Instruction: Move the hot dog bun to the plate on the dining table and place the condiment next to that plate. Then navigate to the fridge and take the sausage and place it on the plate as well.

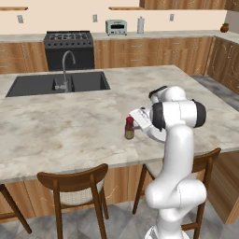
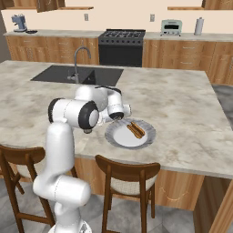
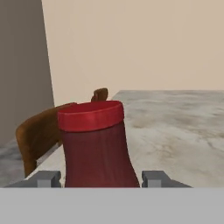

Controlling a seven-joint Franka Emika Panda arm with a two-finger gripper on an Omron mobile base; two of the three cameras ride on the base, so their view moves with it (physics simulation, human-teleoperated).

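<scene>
The condiment (image 1: 129, 129), a dark red-brown bottle with a red cap, stands upright at or just above the dining table (image 1: 65, 130) near its front edge. My gripper (image 1: 132, 124) is shut on the bottle from the side. In the hand view the condiment (image 3: 97, 148) sits between the two fingertips (image 3: 48, 178) of the gripper (image 3: 101, 178), which press on its lower sides. The pale plate (image 2: 118, 136) lies on the table just right of my wrist, with the tan hot dog bun (image 2: 135, 129) on it. The fridge and the sausage are out of view.
A dark sink with a faucet (image 1: 65, 74) is set into the far left of the table top. Wooden chairs (image 1: 74, 184) stand along the near edge, one on each side of my base. A stove (image 1: 69, 46) and a toaster (image 1: 115, 27) line the back counter.
</scene>
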